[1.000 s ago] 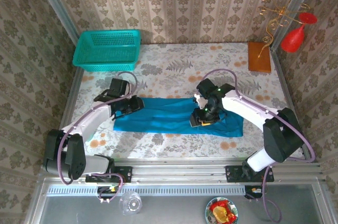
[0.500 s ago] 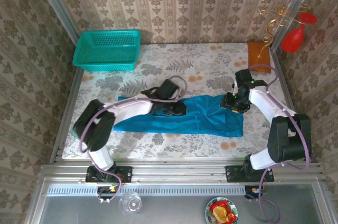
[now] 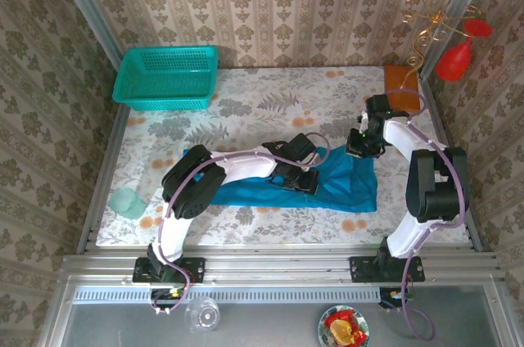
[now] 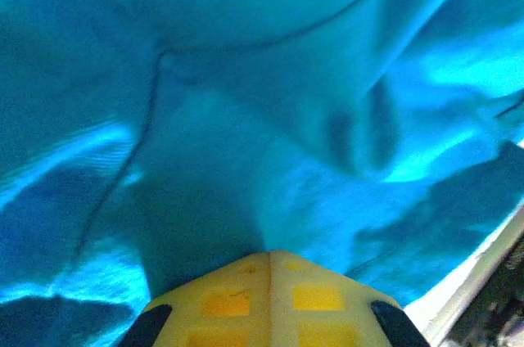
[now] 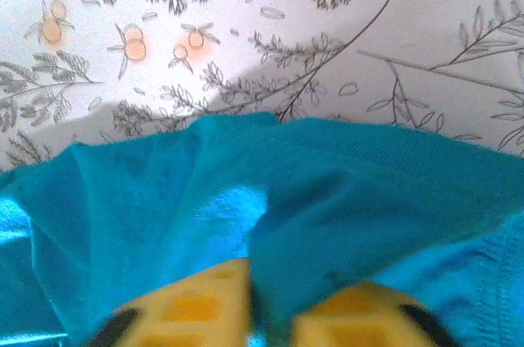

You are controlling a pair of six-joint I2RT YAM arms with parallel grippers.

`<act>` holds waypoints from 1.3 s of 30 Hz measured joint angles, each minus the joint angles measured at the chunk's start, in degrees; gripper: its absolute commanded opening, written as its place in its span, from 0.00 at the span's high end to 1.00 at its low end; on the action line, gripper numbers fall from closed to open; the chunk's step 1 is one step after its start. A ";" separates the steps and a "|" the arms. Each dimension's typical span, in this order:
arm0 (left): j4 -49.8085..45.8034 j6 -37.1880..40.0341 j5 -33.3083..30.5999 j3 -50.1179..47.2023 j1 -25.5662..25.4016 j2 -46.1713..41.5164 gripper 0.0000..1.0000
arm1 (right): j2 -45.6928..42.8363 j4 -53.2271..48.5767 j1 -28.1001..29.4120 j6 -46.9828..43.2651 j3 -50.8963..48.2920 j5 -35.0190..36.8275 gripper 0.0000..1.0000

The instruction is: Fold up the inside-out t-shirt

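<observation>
The inside-out t-shirt (image 3: 340,187) lies in a long teal-blue band across the middle of the table. My left arm reaches far right along it, and the left gripper (image 3: 304,181) rests low on the cloth near the shirt's middle. In the left wrist view its yellow fingers (image 4: 221,302) are pressed together with no cloth seen between them, and rumpled shirt (image 4: 246,77) surrounds them. My right gripper (image 3: 354,148) is at the shirt's far right corner. The right wrist view shows it (image 5: 270,314) shut on a raised fold of the shirt (image 5: 360,208).
A turquoise mesh basket (image 3: 168,77) stands at the back left. A brown block (image 3: 401,87) and a red glass (image 3: 455,59) are at the back right. A small pale green cup (image 3: 127,202) sits near the left edge. The floral tablecloth (image 5: 270,28) is otherwise bare beyond the shirt.
The left arm swept right along the shirt from its left end to its middle, closing. The right gripper moved from the middle to the right far corner and shut on cloth.
</observation>
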 measured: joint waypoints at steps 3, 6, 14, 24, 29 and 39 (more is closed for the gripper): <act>-1.36 0.33 -0.02 -0.02 0.04 0.11 1.00 | 1.11 0.28 -1.92 0.55 2.34 0.52 1.00; -2.01 0.46 -0.02 -0.04 0.04 0.11 1.00 | 3.67 0.63 -3.85 0.98 5.55 0.66 0.98; -2.25 0.55 0.00 -0.07 0.04 0.11 0.98 | 12.59 -0.57 -5.16 1.07 12.90 4.28 0.57; -0.22 0.52 -0.61 -2.08 0.35 -1.75 0.95 | 0.98 -0.72 -5.35 1.88 2.86 4.96 0.53; 0.15 0.79 -1.84 -3.10 2.49 -5.33 0.95 | -5.18 -0.68 -5.14 2.56 -4.98 2.16 0.56; -2.99 4.85 -6.75 -4.90 13.20 -7.91 0.95 | -3.56 0.44 -4.96 2.51 -11.13 -1.33 0.68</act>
